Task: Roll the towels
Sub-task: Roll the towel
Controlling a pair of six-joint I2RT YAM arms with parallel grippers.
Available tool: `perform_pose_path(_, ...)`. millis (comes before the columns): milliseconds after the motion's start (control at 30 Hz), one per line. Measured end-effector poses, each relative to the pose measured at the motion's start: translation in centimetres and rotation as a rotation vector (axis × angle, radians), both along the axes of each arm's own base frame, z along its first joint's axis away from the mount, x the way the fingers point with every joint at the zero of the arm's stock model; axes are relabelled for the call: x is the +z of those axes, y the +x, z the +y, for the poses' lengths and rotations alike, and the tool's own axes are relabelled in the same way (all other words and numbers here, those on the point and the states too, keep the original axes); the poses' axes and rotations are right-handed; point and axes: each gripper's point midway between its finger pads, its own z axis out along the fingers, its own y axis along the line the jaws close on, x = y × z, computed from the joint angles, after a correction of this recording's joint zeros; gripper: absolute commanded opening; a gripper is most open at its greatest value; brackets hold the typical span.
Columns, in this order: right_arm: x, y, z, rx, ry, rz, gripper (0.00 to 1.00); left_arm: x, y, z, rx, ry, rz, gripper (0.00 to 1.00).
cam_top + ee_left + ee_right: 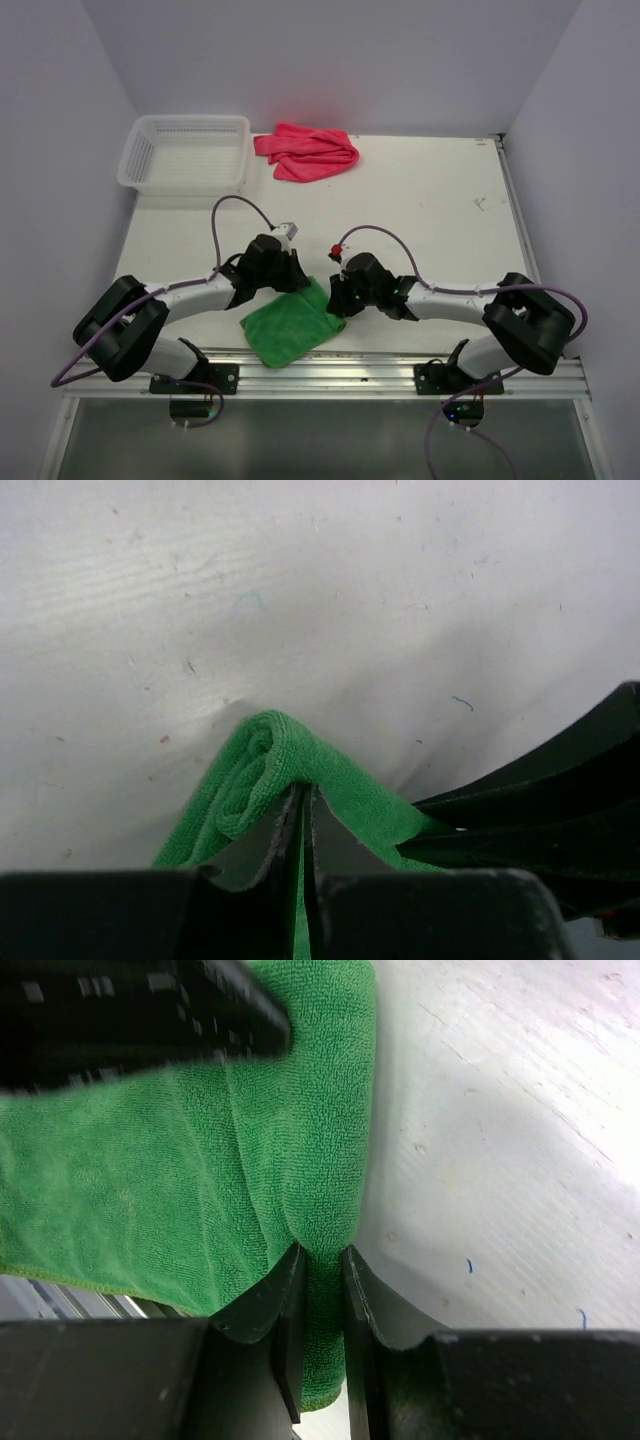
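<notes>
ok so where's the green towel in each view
Top external: green towel near edge, centre, between both arms.
Left wrist: bottom centre, folded corner in the left jaws.
Right wrist: left half, edge in the right jaws.
Shared landmark: white table beside it in all three.

the green towel (290,322) is soft, fleecy cloth, matt, its fine looped pile clear in both wrist views. the pink-red towel (308,152) looks like the same matt fleece. the basket (135,160) is white mesh plastic with a slight sheen. the worktop (430,210) is white, matt and smooth, flecked with lint and small scuffs. the fingers (262,845) of the left gripper (303,805) and right gripper (320,1260) are dark, smooth, matt plastic. the rail (340,372) looks like dull metal.
</notes>
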Motion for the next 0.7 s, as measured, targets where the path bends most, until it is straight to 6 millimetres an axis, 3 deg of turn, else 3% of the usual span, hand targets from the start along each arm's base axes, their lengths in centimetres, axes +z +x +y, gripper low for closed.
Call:
perform_pose_path(300,0.6,0.2,-2.0,-0.043,-0.158,-0.193,0.0,3.9,3.9,0.9,0.048,0.029,-0.077,0.12)
perform_pose_path(500,1.7,0.1,-0.9,-0.025,-0.3,-0.365,0.0,6.6,4.7,1.1,0.06,0.009,-0.116,0.13)
perform_pose_path(700,1.5,-0.1,-1.1,-0.041,-0.453,-0.482,0.0,6.6,4.4,1.6,0.058,0.024,-0.108,0.13)
